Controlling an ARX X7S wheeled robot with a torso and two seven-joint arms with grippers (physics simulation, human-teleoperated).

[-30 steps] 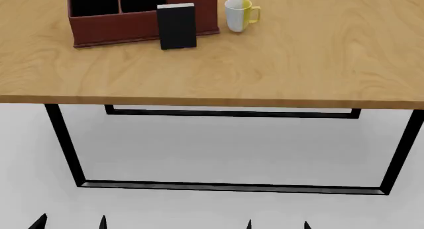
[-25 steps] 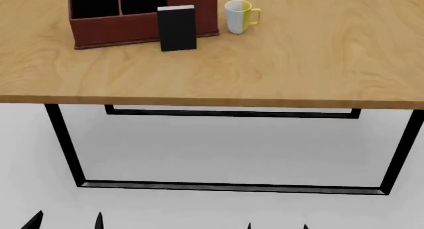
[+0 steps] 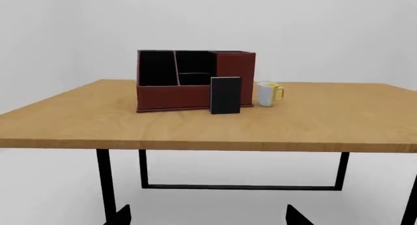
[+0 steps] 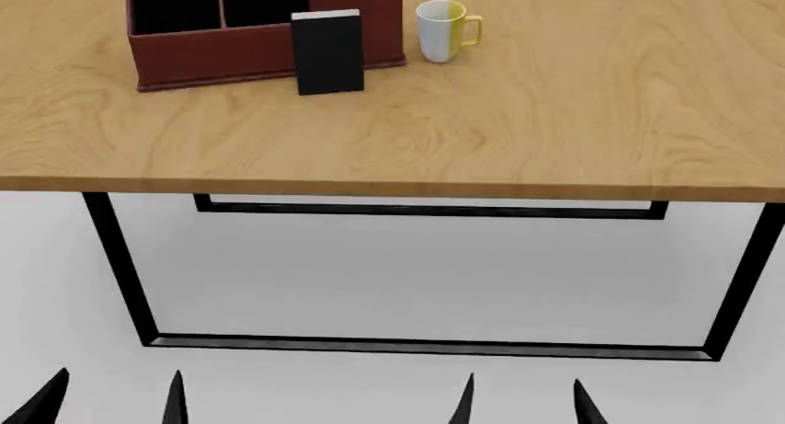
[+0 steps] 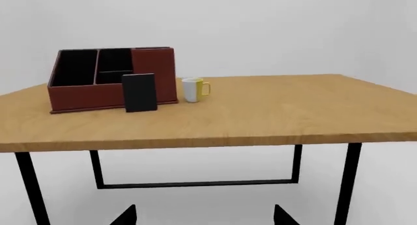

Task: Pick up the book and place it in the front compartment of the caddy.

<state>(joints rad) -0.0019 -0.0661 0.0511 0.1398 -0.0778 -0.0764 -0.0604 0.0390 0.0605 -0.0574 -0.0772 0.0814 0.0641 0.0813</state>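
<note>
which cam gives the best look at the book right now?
Left wrist view: the book stands upright, its whole black cover facing the camera, in front of the caddy. Right wrist view shows the same face, a bit smaller. Head view looks down on it and adds the pale top edge, but the cover is foreshortened.

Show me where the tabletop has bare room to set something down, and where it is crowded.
Bare wood runs from the book and caddy to the table's near edge, and across everything past the mug on the robot's right. A narrower strip lies beside the caddy's left wall. It is crowded where the book stands against the caddy, with only a narrow gap to the mug.
</note>
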